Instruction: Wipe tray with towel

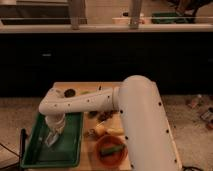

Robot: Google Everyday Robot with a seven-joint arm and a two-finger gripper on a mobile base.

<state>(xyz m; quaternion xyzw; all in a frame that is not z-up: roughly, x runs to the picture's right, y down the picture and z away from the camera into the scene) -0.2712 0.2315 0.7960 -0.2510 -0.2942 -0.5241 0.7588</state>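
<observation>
A green tray (35, 150) lies on the left side of a wooden table (90, 150). A pale towel (51, 140) hangs from my gripper inside the tray. My white arm reaches left from the large body at the right, and my gripper (53, 134) points straight down into the tray, holding the towel. Most of the towel shows below the wrist.
An orange bowl (111, 151) with something green in it stands at the table's front right of the tray. A yellow fruit (102, 130) and dark items (102, 117) lie mid-table. A dark round object (69, 93) sits at the back. A dark counter runs behind.
</observation>
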